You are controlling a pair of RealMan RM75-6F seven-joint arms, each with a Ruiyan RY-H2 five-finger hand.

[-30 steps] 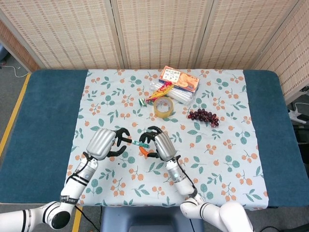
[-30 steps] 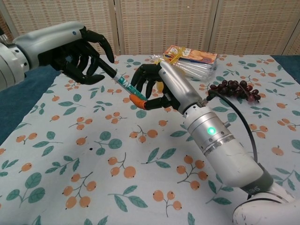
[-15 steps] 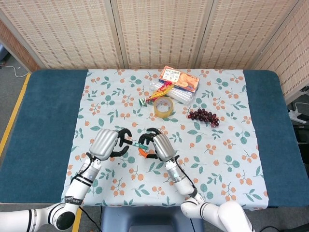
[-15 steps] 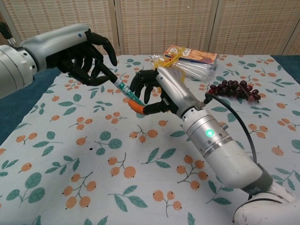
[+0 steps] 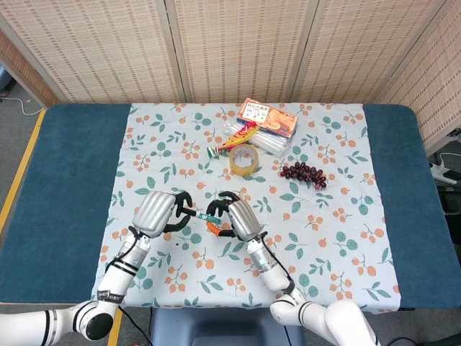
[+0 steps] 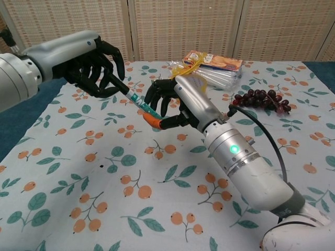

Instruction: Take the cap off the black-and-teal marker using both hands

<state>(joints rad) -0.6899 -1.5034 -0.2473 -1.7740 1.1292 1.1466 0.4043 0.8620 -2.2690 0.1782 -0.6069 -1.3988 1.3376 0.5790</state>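
Closing in, left hand (image 6: 94, 65) nearer right hand (image 6: 175, 104), marker (image 6: 137, 100) gripped

Marker (image 6: 137, 100) sits up off the table (image 5: 72, 180) between the two hands — left hand (image 6: 97, 65) on its far end, right hand (image 6: 172, 102) on the near end. Behind them there's a tape roll (image 5: 244, 161), with a snack box (image 5: 268, 119) further back and grapes (image 5: 303, 173) off to the right.

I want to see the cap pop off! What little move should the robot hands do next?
Probably pull the hands apart along the black-and-teal marker: the left hand pinches its black end, the right hand grips its teal end, and it looks unopened.
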